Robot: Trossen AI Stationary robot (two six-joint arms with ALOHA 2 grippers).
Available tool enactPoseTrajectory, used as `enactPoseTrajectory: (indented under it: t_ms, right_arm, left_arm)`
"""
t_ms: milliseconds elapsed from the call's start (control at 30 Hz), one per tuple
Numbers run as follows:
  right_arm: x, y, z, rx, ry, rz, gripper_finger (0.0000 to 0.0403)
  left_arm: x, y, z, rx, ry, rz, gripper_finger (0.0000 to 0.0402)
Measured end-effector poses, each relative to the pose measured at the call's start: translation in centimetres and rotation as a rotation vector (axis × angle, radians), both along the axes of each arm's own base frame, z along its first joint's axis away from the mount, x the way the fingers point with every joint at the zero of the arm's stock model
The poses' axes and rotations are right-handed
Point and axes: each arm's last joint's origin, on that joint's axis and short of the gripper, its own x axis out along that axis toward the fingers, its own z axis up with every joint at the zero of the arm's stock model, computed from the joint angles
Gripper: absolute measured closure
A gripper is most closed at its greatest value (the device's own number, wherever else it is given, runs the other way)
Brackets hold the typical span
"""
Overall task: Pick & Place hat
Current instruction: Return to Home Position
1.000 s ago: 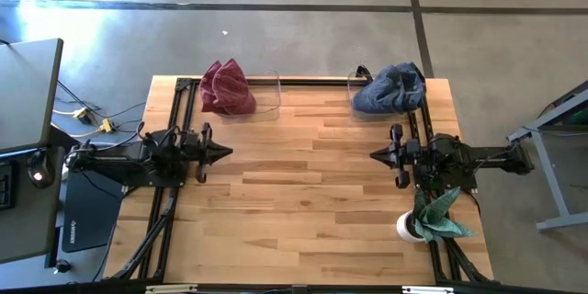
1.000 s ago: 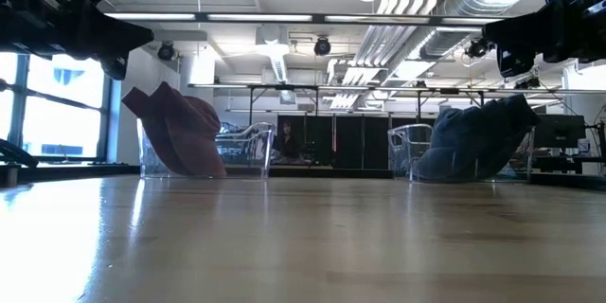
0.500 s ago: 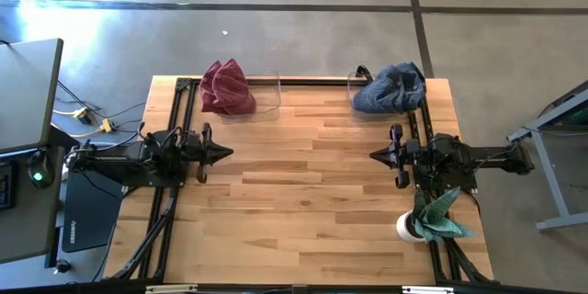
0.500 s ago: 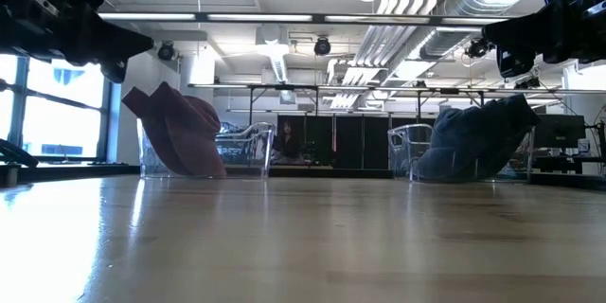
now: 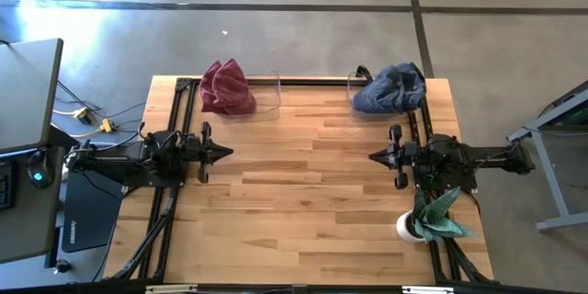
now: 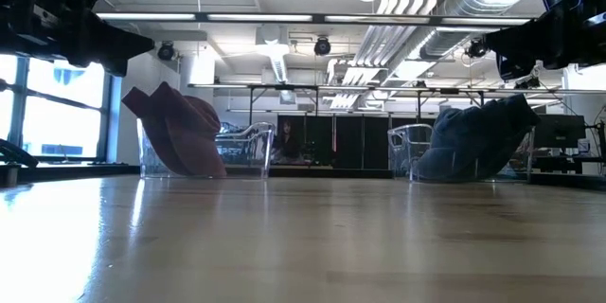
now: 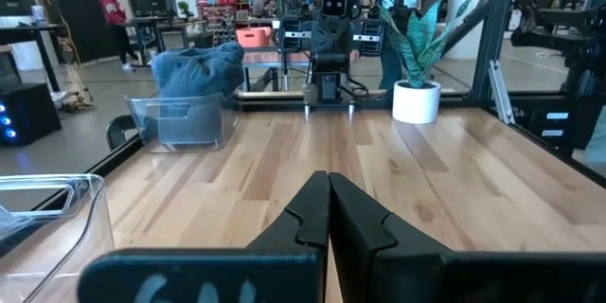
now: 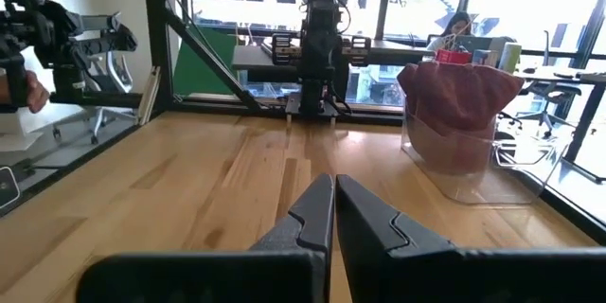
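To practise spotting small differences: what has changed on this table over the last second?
Very little. The left gripper and the right gripper, both shut and empty, shift only a trace, as if settling. Nothing was gripped or let go. The red cap stays in the left transparent bin, and the blue caps stay in the right transparent bin.

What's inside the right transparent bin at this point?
Blue cap fabric fills the right transparent bin and bulges over its rim. It is bunched together, so how many caps it holds, and anything beneath the heap, cannot be seen.
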Motion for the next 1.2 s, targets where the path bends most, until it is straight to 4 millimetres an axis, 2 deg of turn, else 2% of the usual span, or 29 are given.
enactPoseTrajectory:
  t_ms: [1200]
  right_arm:
    - [0.01, -0.01, -0.05, 0.013, 0.007, -0.002, 0.0391]
  left_arm:
    - [0.0, -0.01, 0.01, -0.018, -0.001, -0.004, 0.0401]
